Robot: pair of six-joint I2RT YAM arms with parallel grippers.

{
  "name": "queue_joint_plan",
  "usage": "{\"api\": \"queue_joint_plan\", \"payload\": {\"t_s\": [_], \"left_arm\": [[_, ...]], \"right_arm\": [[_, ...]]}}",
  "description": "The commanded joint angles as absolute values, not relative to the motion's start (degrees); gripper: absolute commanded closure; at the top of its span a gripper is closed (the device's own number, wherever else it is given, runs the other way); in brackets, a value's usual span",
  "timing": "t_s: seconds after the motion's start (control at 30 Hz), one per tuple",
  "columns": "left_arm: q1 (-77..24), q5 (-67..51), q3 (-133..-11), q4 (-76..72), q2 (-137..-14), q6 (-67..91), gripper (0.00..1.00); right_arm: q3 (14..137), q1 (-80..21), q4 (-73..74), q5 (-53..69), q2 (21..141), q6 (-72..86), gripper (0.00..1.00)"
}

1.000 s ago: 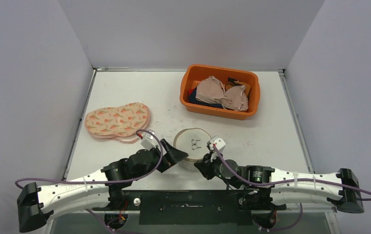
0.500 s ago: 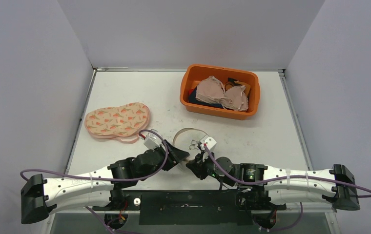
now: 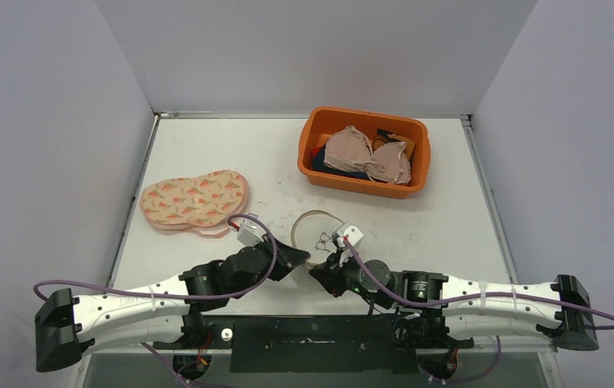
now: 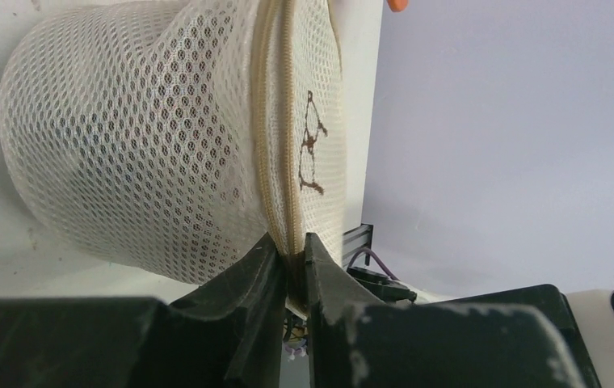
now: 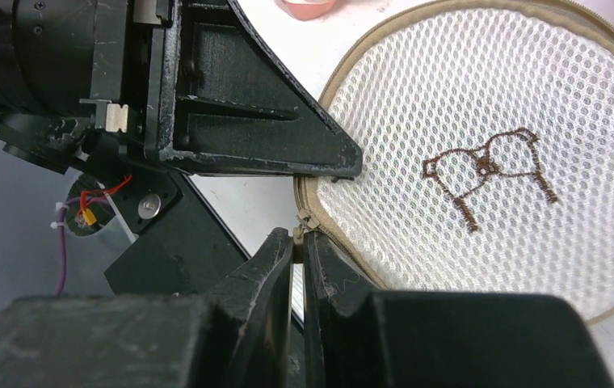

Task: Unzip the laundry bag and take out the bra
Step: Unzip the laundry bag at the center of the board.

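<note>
The laundry bag [image 3: 317, 225] is a round white mesh pouch with a tan zipper round its rim and a brown stitched emblem. It stands tilted at the near middle of the table. My left gripper [image 3: 301, 260] is shut on the bag's zippered rim [image 4: 275, 121], which runs straight down between its fingertips [image 4: 290, 242]. My right gripper [image 3: 319, 272] comes in from the right and is shut on the small tan zipper pull [image 5: 300, 220], its tips [image 5: 297, 236] pinching the tab. The mesh face [image 5: 481, 105] fills the upper right of the right wrist view. The bra is hidden.
An orange bin [image 3: 360, 184] with beige and dark garments stands at the back right. A flat pink carrot-patterned case [image 3: 195, 200] lies at the left. Grey walls close in both sides. Both arms crowd the near edge, their fingers almost touching.
My left gripper has closed from wide open onto the bag's rim. The bag has tipped toward the arms. My right gripper, still pinched shut, has shifted a little left and up.
</note>
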State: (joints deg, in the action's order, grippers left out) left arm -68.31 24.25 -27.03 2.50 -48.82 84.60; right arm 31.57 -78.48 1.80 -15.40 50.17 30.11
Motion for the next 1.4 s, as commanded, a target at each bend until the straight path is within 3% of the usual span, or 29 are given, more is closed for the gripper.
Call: {"api": "queue_joint_plan", "payload": {"t_s": [0.0,0.43,1.37], "left_arm": [[-67.1,26.2,-26.4,1.1,-48.1,85.0,0.91],[-64.4,24.2,-24.1,1.0,-46.9,85.6,1.0],[-63.4,21.8,-21.0,-4.7,-46.9,86.1,1.0]], "right_arm": [[31.3,-78.8,-0.2,-17.3,47.7,31.3,0.95],[29.8,-78.8,5.4,-20.6,44.9,33.1,0.95],[27.2,-78.8,7.8,-25.1,42.3,37.0,0.95]]}}
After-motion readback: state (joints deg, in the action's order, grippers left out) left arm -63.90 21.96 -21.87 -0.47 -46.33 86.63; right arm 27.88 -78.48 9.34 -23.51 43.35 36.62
